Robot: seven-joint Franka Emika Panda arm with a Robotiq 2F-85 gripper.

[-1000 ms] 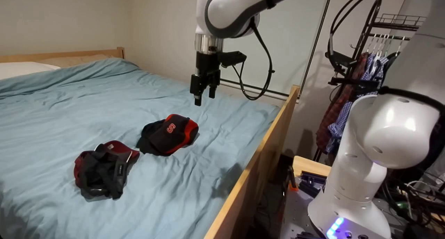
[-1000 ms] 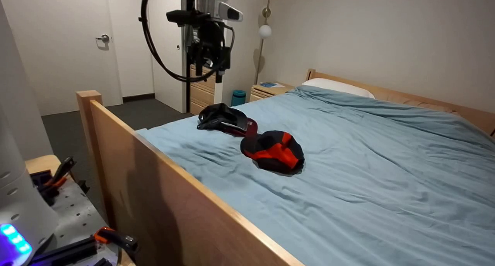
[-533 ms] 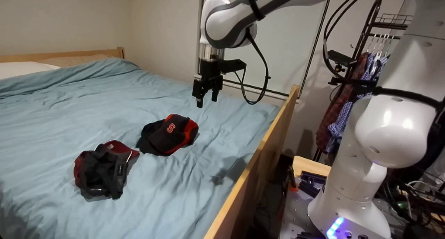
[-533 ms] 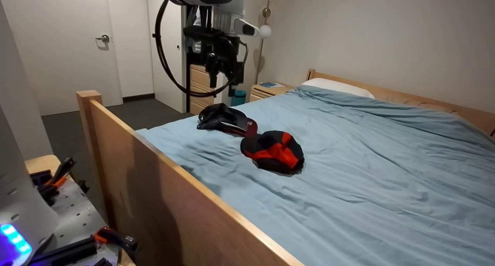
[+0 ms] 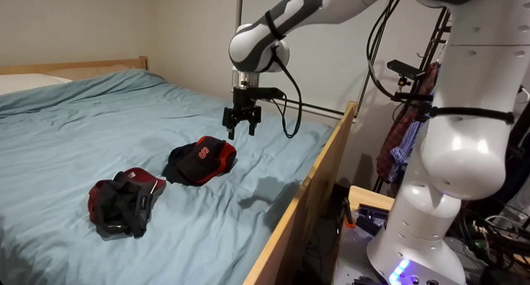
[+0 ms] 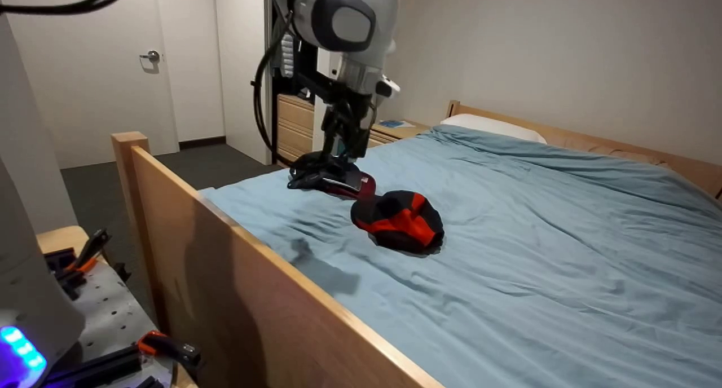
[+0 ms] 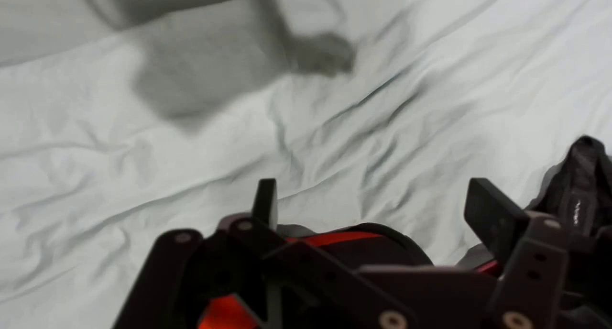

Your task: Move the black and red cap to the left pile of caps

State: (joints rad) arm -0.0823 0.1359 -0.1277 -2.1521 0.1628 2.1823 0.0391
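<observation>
The black and red cap [image 5: 211, 158] lies on the bed, dark with red panels and a red letter on its front. It also shows in an exterior view [image 6: 403, 221] and partly in the wrist view [image 7: 377, 250], where the gripper hides much of it. The left pile of caps [image 5: 124, 202] is a rumpled black and dark red heap beside it, close to its brim. The pile also shows in an exterior view [image 6: 324, 176] and at the wrist view's right edge [image 7: 578, 195]. My gripper [image 5: 241, 132] is open, empty, pointing down above the bed, higher than the cap and touching nothing.
The wooden footboard [image 5: 319, 169] stands between the robot base and the blue bed sheet [image 6: 536, 264]. A table with clamps [image 6: 169, 345] stands beside the base. A clothes rack [image 5: 426, 69] and a wall are behind the arm.
My gripper has come down toward the bed, its fingers staying apart. In an exterior view it has also moved right, now overlapping the pile there. The caps have not moved.
</observation>
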